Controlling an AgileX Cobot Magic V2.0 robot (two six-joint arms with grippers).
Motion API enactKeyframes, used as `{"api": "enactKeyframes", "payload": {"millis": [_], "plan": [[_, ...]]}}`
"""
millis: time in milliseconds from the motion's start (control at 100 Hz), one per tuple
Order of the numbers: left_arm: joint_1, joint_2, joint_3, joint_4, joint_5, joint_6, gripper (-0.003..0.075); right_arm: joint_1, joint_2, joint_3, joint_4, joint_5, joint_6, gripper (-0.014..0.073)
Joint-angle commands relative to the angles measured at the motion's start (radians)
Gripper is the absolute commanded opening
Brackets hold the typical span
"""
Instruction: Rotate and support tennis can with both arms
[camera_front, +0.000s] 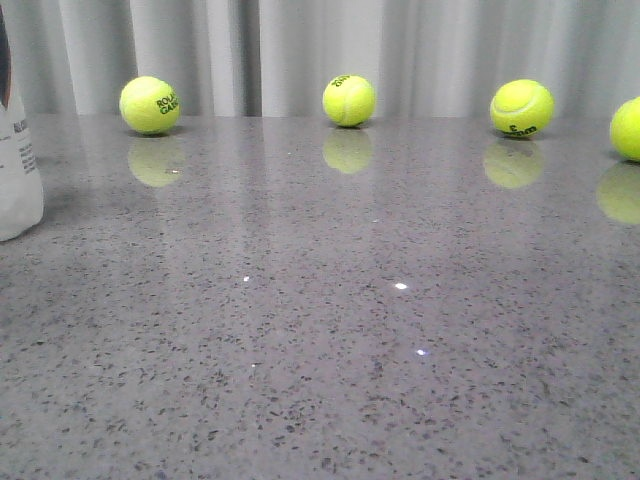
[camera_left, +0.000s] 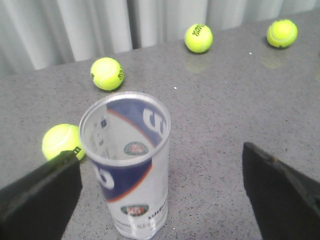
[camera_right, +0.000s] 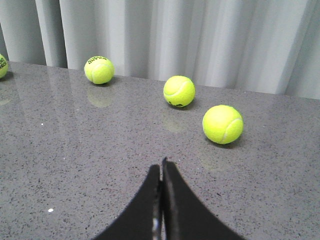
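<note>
Can (camera_left: 131, 165) stands upright on the grey speckled table (camera_front: 330, 350), open mouth up and nothing inside it, at the table's far left edge in the front view, where only a sliver of its white side shows. From the left wrist it sits ahead of the left tool (camera_left: 160, 192), whose two dark fingers are spread wide apart, one to each side of the can and touching nothing. The right tool (camera_right: 161, 200) has its fingers pressed together, tips meeting, holding nothing, and it hovers over bare table well away from the can.

By its look the can is a thin clear plastic tube, empty, so it should be light, easy to tip and a little springy under a squeeze. The wall is smooth and likely slippery. A hold across the labelled middle, on the navy and white band, seems safest; the open rim would flex, and a grip low near the base could let the top swing. Once it is turned on its side, a second contact at the free end would steady it.

Count: one can. Balls: four (camera_front: 150, 104) show in the front view along the curtain; the left wrist view also shows four, one of them (camera_left: 61, 141) just beside the can. Two tools.
</note>
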Motion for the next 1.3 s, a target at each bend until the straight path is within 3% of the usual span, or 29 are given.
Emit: {"api": "enactKeyframes", "payload": {"millis": [0, 230, 480, 550, 620, 810, 1290], "plan": [[0.003, -0.115, 0.11, -0.033, -0.182, -0.011, 0.062, -0.004, 0.005, -0.023, -0.012, -0.072, -0.003, -0.0067], [0.003, -0.389, 0.437, -0.067, -0.428, -0.035, 0.062, -0.004, 0.005, -0.023, -0.012, -0.072, -0.003, -0.0067], [0.003, -0.517, 0.632, -0.072, -0.601, -0.035, 0.0595, -0.004, 0.005, -0.023, -0.012, -0.072, -0.003, -0.0067], [0.003, -0.517, 0.655, -0.072, -0.619, -0.035, 0.052, -0.004, 0.005, -0.023, -0.012, -0.072, -0.003, -0.0067], [0.003, -0.517, 0.668, -0.072, -0.637, -0.035, 0.0395, -0.004, 0.005, -0.023, -0.012, -0.072, -0.003, -0.0067], [0.003, -0.517, 0.671, -0.072, -0.65, -0.035, -0.0025, -0.004, 0.005, -0.023, -0.012, -0.072, -0.003, -0.0067], [0.003, -0.517, 0.671, -0.072, -0.65, -0.035, -0.0021, -0.004, 0.005, -0.023, -0.012, -0.072, -0.003, -0.0067]]}}
